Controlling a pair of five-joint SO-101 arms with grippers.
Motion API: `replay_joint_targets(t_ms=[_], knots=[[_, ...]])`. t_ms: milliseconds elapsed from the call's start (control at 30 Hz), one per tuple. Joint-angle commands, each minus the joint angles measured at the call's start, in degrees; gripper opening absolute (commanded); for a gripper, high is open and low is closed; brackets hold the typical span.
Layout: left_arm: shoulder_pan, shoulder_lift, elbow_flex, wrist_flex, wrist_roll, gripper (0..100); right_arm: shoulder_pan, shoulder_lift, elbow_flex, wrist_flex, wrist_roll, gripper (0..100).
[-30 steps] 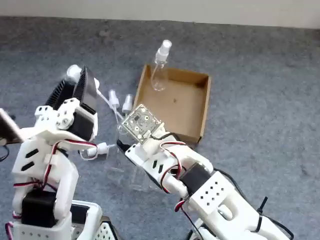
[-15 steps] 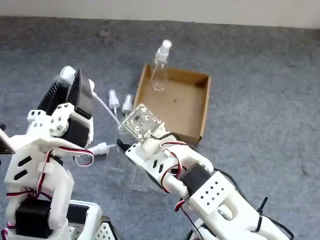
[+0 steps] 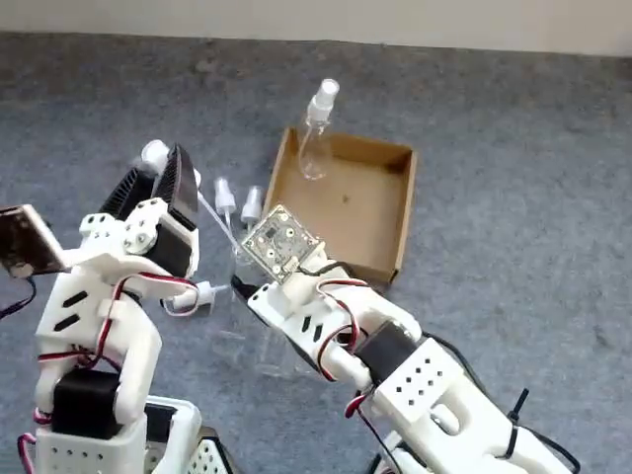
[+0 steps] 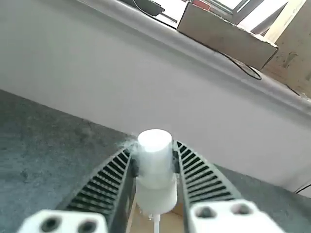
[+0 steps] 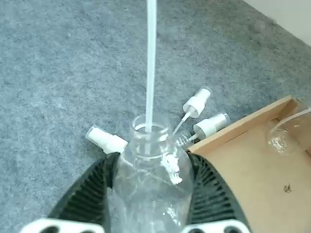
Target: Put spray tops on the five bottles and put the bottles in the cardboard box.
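Our left gripper [image 4: 154,151] pinches a spray top [image 4: 155,182]; in the high view its dip tube [image 3: 219,219] slants toward five o'clock into the bottle [image 5: 151,191] our right gripper [image 5: 153,163] clamps.

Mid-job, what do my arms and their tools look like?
The left arm and right arm are white shells around black servo blocks, with red, black and white wires between joints. The right one has a grid of holes and a bare circuit board at its wrist. The left tool and right tool have black ribbed fingers on white bases.
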Motion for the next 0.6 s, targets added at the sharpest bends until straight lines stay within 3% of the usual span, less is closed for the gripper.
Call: replay_joint_targets(t_ms=[0, 200, 567], knots=[[2.33, -0.4, 0.92, -1.49, -0.53, 1, 0.48, -1.98, -0.31, -1.71, -0.7, 0.3], [8.48, -0.48, 8.57, -0.62, -3.34, 1, 0.48, -1.98, -0.31, -1.8, -0.79, 0.3], [8.92, -0.48, 10.59, 6.42, -3.52, 0, 1.19, -1.98, -0.75, -1.89, -3.43, 0.3]])
